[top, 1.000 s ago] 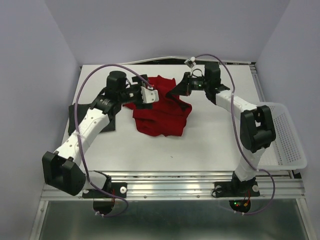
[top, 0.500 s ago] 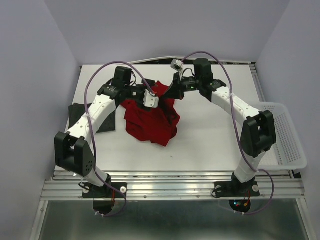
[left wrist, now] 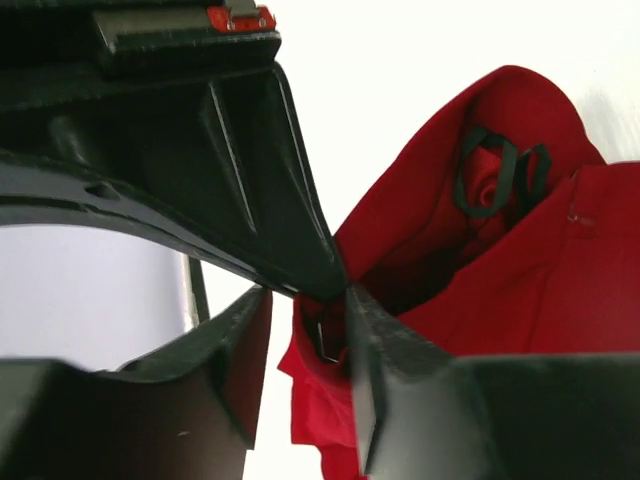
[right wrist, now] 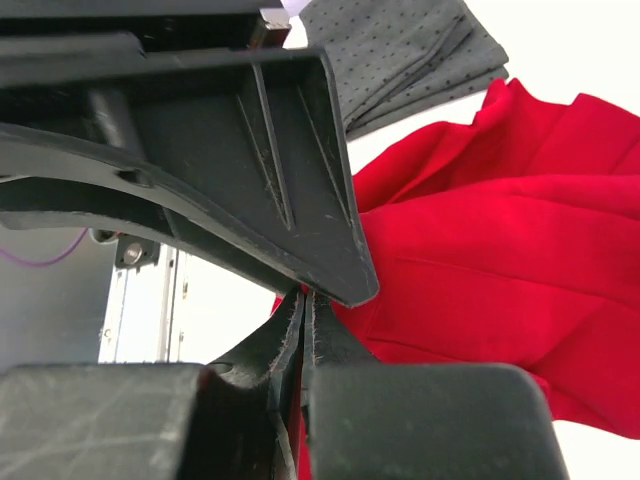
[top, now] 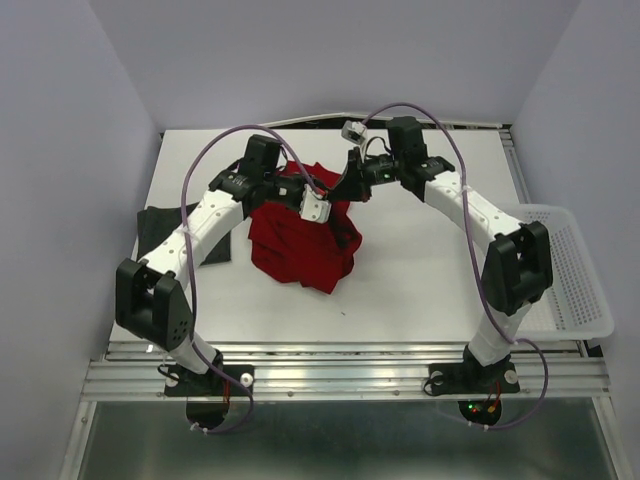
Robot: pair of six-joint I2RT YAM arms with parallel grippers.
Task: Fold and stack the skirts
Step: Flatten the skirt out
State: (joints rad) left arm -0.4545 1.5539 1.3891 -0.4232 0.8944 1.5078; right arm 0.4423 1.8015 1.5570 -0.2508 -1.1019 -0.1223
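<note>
My left arm (top: 195, 235) rises from its base on the near side, reaches up and away, then bends at the elbow and turns inward to the middle. My right arm (top: 465, 210) makes the same shape from the other side, so my two wrists come close to each other, far from the bases. My left gripper (left wrist: 307, 320) has its fingers (left wrist: 235, 360) partly apart, and a fold of the red skirt (left wrist: 480, 290) lies in the gap between them. My right gripper (right wrist: 305, 325) has its fingers pressed together, with an edge of the same skirt pinched there.
</note>
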